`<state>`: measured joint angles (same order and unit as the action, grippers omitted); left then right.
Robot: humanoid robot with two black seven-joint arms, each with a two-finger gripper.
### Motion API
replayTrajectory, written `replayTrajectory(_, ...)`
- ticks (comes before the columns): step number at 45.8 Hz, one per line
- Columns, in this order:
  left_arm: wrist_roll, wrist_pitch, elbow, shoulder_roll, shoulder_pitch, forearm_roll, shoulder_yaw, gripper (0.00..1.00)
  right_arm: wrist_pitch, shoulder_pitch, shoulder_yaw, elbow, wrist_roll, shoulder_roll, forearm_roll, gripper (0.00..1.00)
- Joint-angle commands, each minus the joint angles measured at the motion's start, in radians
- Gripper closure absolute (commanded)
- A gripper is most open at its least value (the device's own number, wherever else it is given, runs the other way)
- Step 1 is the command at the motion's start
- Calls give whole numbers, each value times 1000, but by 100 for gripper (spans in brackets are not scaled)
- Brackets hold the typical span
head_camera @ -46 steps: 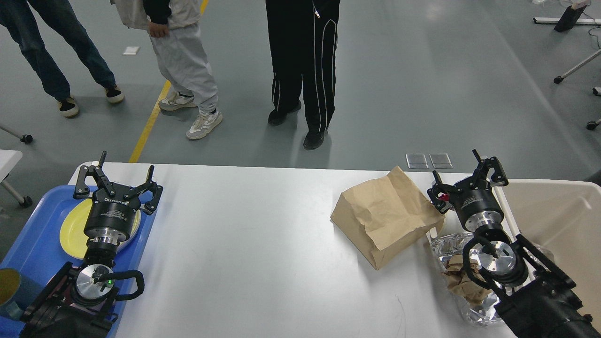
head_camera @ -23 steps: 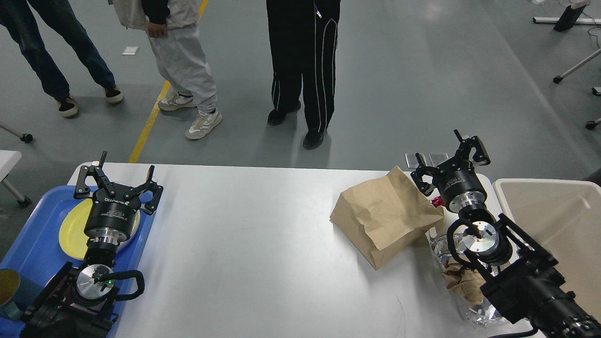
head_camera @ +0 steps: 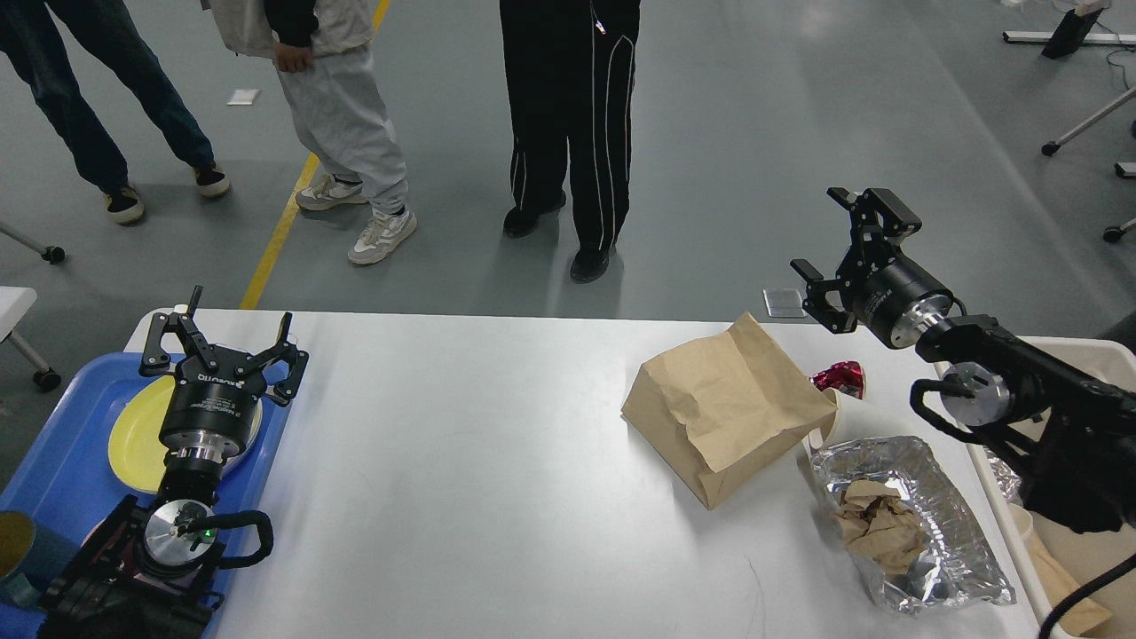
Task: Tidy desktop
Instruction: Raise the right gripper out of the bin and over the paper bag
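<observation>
Lifted and swung outward since a moment ago, the right pincer [head_camera: 839, 257] now hangs past the far right edge of the desk, uncovering the foil tray it had been above; the left arm has not shifted.

At far left, a blue plastic tray [head_camera: 62, 461] carries a round yellow plate [head_camera: 133, 435] and a dark blue cup [head_camera: 18, 541]. The left pincer [head_camera: 222, 342] hovers over that plate with its fingers spread wide and nothing between them.

The large white rectangular desk [head_camera: 479, 479] fills the middle of the view. On its right part lies a crumpled brown paper bag [head_camera: 723, 408]; just beside it sits a small red foil wrapper [head_camera: 839, 376], and nearer the front a crinkled silver foil tray [head_camera: 910, 519] holds wadded brown paper [head_camera: 874, 524].

The right pincer is wide apart and empty. A beige rectangular bin [head_camera: 1078, 541] stands at the right edge.
</observation>
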<state>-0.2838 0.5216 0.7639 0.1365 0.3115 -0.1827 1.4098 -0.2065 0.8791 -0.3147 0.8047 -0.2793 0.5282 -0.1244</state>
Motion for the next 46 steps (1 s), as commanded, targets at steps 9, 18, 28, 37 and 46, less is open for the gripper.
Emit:
replayTrajectory(9, 0, 0, 0, 0, 0, 0, 0, 3, -66, 546, 1000, 19, 2, -11, 41, 0)
replayTrajectory(18, 2, 0, 0, 0, 0, 0, 0, 3, -399, 882, 1422, 145, 12, -143, 164, 0)
replayTrajectory(28, 0, 0, 0, 0, 0, 0, 0, 3, -501, 1141, 1543, 346, 173, -261, 163, 0)
replayTrajectory(37, 0, 0, 0, 2, 0, 0, 0, 3, -531, 1376, 1554, 571, 413, -323, 184, 0)
replayTrajectory(46, 0, 0, 0, 2, 0, 0, 0, 3, -530, 1607, 1568, 830, 483, -312, 238, 0)
